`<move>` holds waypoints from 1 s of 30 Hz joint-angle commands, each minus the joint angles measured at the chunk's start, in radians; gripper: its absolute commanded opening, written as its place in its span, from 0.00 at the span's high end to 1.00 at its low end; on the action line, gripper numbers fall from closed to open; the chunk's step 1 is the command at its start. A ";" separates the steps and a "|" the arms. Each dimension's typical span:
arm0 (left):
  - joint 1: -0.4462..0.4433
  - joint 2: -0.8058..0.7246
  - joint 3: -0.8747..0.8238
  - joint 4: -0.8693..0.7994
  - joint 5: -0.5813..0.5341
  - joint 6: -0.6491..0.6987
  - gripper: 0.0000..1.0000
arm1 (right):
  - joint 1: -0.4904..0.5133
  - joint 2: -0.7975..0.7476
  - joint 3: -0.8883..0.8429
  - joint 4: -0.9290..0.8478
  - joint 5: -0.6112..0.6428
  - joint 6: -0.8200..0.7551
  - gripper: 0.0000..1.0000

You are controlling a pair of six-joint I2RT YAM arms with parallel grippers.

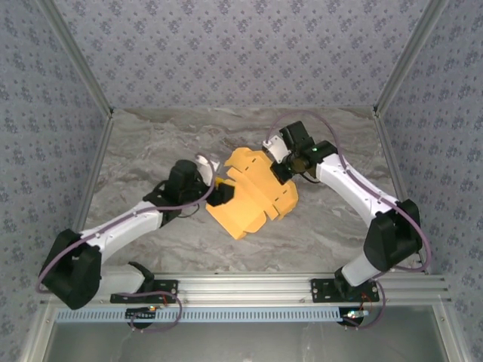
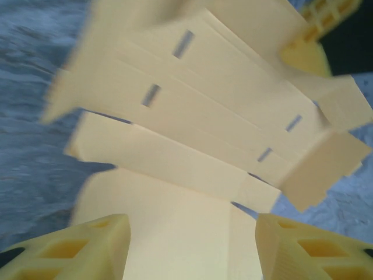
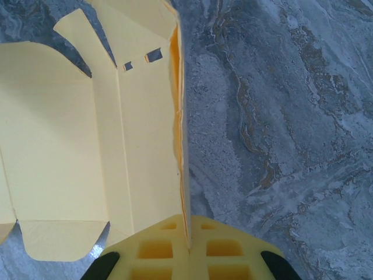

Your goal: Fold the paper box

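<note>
The paper box [image 1: 253, 192] is an orange-yellow die-cut sheet lying partly folded in the middle of the table, between both arms. My right gripper [image 1: 281, 170] is at its far right edge. In the right wrist view that gripper [image 3: 187, 224] is shut, pinching an upright doubled flap of the paper box [image 3: 58, 146] edge-on between its pads [image 3: 221, 251]. My left gripper [image 1: 220, 194] is at the sheet's left side. In the left wrist view it [image 2: 189, 227] stands open, fingers [image 2: 87, 251] wide apart over a flat panel of the paper box [image 2: 192, 116], whose slotted panels rise beyond.
The grey marble table [image 1: 151, 151] is walled by patterned panels with metal posts [image 1: 98, 162] at left and right. An aluminium rail [image 1: 249, 285] runs along the near edge where the arm bases sit. Bare marble [image 3: 291, 116] lies right of the pinched flap.
</note>
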 commanded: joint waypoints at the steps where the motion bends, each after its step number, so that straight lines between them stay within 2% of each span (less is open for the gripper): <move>1: -0.063 0.111 0.024 0.091 -0.028 -0.053 0.47 | 0.001 0.027 0.048 -0.040 0.029 0.045 1.00; 6: -0.115 0.316 0.095 0.240 -0.040 -0.104 0.57 | -0.013 0.056 0.067 -0.060 0.017 0.069 1.00; 12: -0.138 0.496 0.187 0.327 -0.040 -0.185 0.72 | -0.034 0.082 0.070 -0.062 -0.002 0.094 1.00; 21: -0.140 0.597 0.229 0.341 -0.054 -0.218 0.82 | -0.039 0.116 0.077 -0.060 -0.002 0.095 1.00; 30: -0.140 0.588 0.208 0.312 -0.079 -0.210 0.83 | -0.041 0.141 0.096 -0.065 0.016 0.091 1.00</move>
